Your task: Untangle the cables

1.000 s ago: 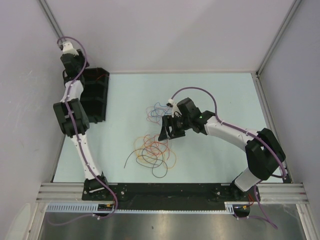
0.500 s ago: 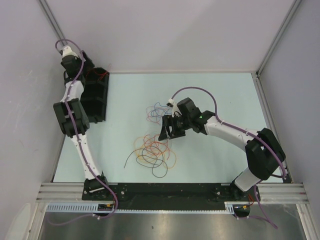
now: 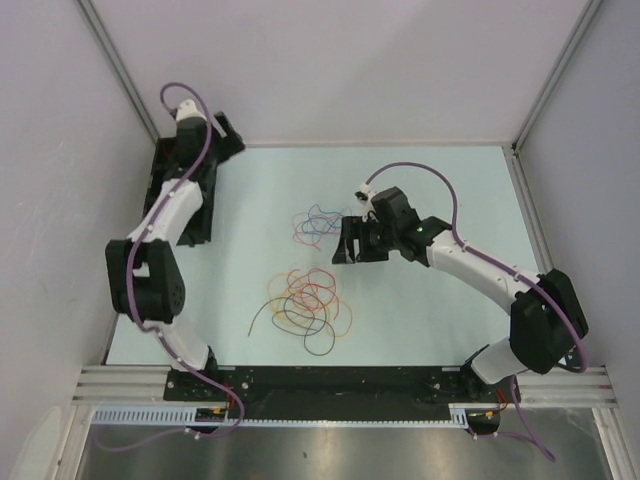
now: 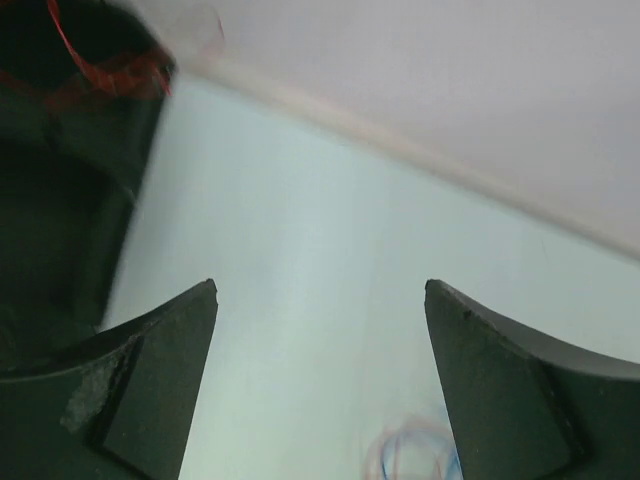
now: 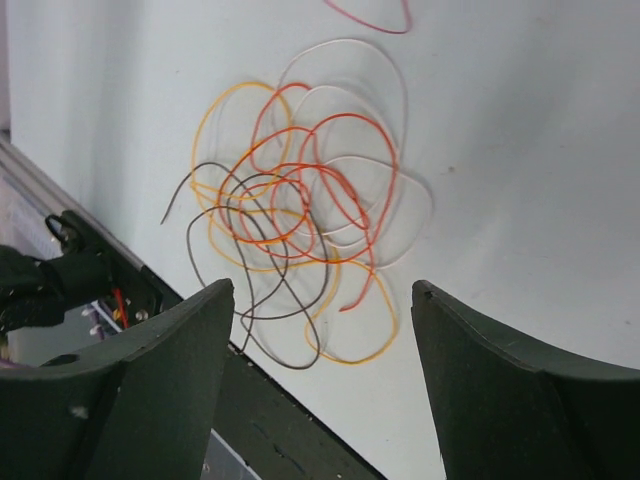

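Pale tabletop (image 3: pixel 450 180) is strewn with the cables (image 3: pixel 305 305), bunched nearward-left of the empty, parted right gripper (image 3: pixel 360 248); the left gripper (image 3: pixel 228 138), likewise parted, is placed farther off.

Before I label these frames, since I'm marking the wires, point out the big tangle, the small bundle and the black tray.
Big tangle (image 3: pixel 305 303): top view, the middle of its orange loops.
Small bundle (image 3: pixel 318 218): top view, its blue loops.
Black tray (image 3: pixel 200 225): top view, its near right corner.

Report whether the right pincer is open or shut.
Open: the right pincer shows its fingers wide apart, gripping nothing; the cables lie beyond.
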`<move>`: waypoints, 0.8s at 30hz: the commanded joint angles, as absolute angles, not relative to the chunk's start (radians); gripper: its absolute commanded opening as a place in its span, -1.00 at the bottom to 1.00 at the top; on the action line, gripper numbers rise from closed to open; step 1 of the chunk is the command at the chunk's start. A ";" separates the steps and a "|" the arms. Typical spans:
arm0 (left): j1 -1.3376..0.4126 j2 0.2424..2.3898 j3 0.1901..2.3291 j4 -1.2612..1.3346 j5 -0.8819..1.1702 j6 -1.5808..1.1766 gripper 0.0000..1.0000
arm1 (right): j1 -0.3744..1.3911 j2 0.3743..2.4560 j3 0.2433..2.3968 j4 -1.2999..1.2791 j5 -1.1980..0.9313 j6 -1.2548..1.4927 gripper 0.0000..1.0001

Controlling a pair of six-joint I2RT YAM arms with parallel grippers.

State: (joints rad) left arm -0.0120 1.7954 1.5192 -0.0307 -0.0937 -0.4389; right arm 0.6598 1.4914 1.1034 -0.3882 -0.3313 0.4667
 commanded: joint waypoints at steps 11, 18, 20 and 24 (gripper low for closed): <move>-0.481 1.307 0.902 -0.265 -0.066 -0.405 0.66 | 0.621 1.404 1.062 -0.505 -0.133 0.460 0.58; -0.618 1.272 0.833 -0.262 -0.034 -0.298 0.52 | 0.615 1.316 1.009 -0.534 -0.124 0.468 0.64; -0.646 1.287 0.828 -0.261 -0.037 -0.291 0.47 | 0.615 1.299 0.997 -0.554 -0.112 0.469 0.65; -0.731 1.348 0.842 -0.267 -0.103 -0.282 0.37 | 0.614 1.261 0.979 -0.571 -0.104 0.474 0.66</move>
